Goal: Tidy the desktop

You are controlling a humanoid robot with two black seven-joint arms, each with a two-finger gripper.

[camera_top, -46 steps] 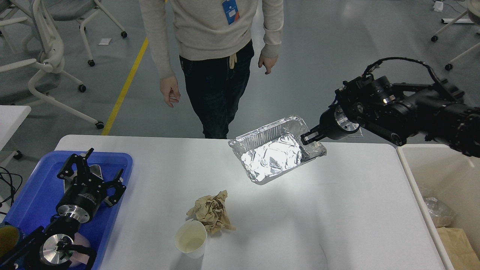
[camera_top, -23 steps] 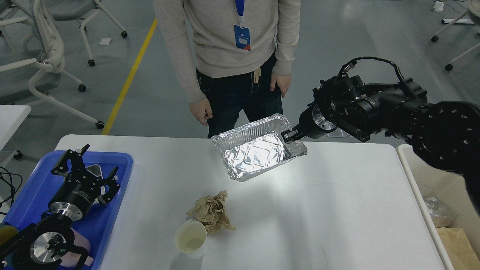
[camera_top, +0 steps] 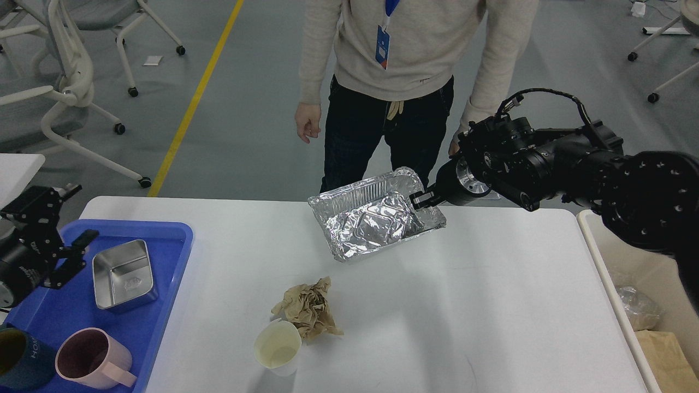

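Observation:
The desktop (camera_top: pixel 491 305) is a wide white table. My right gripper (camera_top: pixel 421 200) is shut on the right rim of a crumpled foil tray (camera_top: pixel 374 224) and holds it tilted at the table's far edge. A crumpled brown paper ball (camera_top: pixel 308 308) and a white paper cup (camera_top: pixel 277 347) sit near the front middle. My left gripper (camera_top: pixel 46 229) is open and empty above the left edge of the blue tray (camera_top: pixel 164 240). In the blue tray are a steel box (camera_top: pixel 121 274), a pink mug (camera_top: pixel 93 360) and a dark mug (camera_top: pixel 19 357).
A person (camera_top: pixel 404 82) stands just behind the table's far edge, close to the foil tray. A white bin (camera_top: pixel 644 262) with trash stands at the right. A corner of a smaller white table (camera_top: pixel 16 169) and chairs are at the left.
My left arm has pulled back left out of the blue tray, uncovering the steel box and mugs. The right gripper holds the foil tray nearly still after moving it left. The person stepped right.

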